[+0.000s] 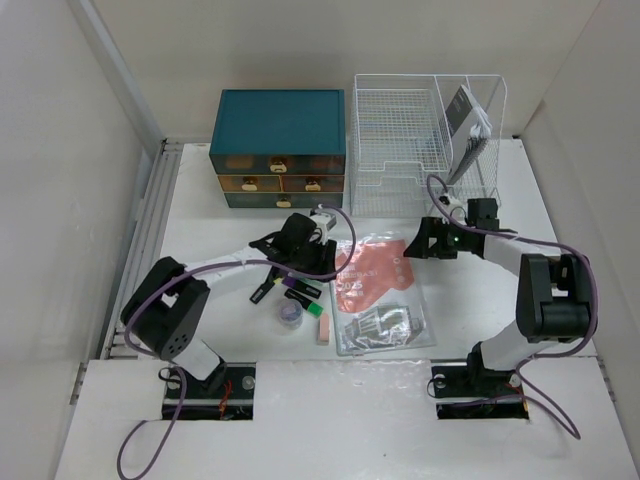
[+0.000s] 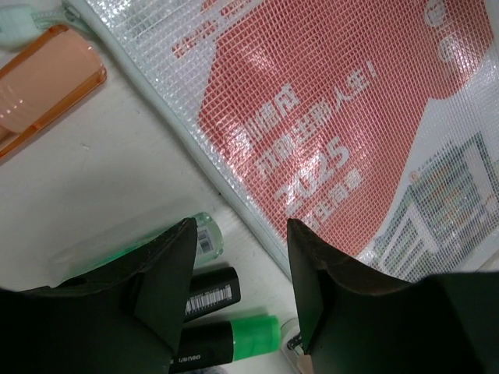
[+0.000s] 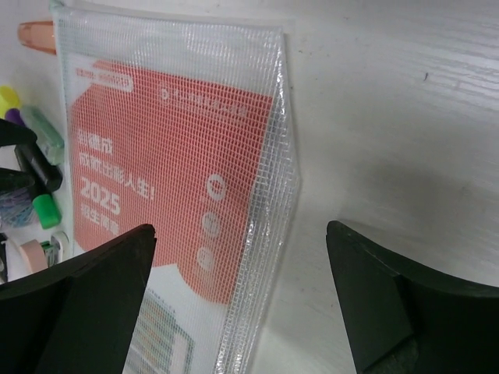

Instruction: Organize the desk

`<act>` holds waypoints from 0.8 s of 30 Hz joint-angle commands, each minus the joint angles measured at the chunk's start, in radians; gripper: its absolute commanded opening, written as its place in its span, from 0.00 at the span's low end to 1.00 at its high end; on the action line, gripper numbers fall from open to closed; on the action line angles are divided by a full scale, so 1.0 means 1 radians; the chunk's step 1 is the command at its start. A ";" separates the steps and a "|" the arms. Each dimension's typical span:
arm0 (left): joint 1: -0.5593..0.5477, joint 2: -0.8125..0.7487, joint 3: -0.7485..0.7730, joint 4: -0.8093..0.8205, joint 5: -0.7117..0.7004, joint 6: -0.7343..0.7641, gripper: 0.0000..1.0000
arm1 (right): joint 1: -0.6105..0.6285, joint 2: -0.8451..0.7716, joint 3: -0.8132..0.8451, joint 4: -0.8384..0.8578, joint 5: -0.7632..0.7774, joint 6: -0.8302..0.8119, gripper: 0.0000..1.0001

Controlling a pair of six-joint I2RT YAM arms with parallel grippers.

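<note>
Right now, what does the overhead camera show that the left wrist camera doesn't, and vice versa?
Only overhead: the teal drawer box and the wire rack. Only the wrist: a barcode on a black marker. Both: the red-printed pouch, the marker and the white desk.

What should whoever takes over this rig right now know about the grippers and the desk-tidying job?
Left gripper: jaws partly apart, nothing between them, above the markers beside the left edge of the mesh pouch.
Right gripper: wide open, empty, at the pouch's right edge.
Desk: pouch, markers, clear round tub and pink eraser lie loose in the middle.
Done: a booklet stands in the right compartment of the wire rack.
Left: all the loose items; the teal drawer box has its drawers shut.
</note>
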 commanded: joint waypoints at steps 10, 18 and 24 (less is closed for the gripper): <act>-0.051 0.108 0.103 0.024 -0.022 -0.010 0.48 | 0.027 0.064 0.012 -0.006 0.038 0.017 0.92; -0.051 0.145 0.132 0.024 -0.009 -0.010 0.48 | 0.113 0.113 0.061 -0.069 0.023 -0.012 0.91; -0.051 0.186 0.178 0.004 0.018 0.001 0.48 | 0.150 0.134 0.070 -0.103 -0.019 -0.012 0.91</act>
